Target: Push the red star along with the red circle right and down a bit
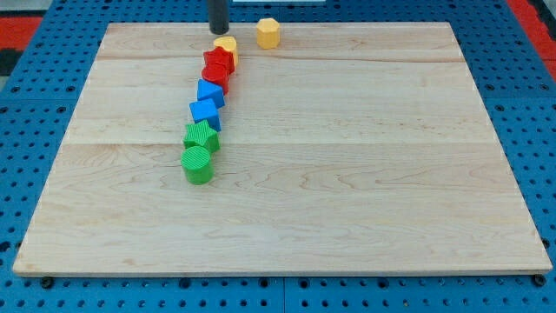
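Observation:
The red star (219, 61) and the red circle (215, 77) sit touching near the view's top, left of centre, in a chain of blocks. My tip (219, 31) is just above the chain, beside the yellow block (228, 46) that touches the red star's upper side. Below the red circle come a blue block (210, 92), another blue block (206, 112), a green star (201, 136) and a green cylinder (197, 163).
A yellow hexagon (268, 33) stands alone near the board's top edge, right of my tip. The wooden board (347, 174) lies on a blue pegboard surface.

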Robot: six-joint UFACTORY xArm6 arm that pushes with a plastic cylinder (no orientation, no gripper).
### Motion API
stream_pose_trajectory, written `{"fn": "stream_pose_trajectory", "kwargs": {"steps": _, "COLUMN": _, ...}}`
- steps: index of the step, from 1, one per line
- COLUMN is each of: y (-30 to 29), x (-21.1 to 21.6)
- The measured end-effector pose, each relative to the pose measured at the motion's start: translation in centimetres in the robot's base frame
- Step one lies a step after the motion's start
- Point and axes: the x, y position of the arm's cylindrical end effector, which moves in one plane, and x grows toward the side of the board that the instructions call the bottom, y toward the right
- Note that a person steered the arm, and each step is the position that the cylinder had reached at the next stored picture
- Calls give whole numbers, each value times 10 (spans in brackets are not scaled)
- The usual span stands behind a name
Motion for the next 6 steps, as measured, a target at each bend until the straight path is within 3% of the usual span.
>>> {"fn": "stream_pose_trajectory", "kwargs": {"steps": 2, "y": -12, "x": 66}}
{"fn": "stream_pose_trajectory", "kwargs": {"steps": 4, "y": 17, "x": 127}}
{"fn": "stream_pose_trajectory", "kwargs": {"steps": 6, "y": 22, "x": 104}}
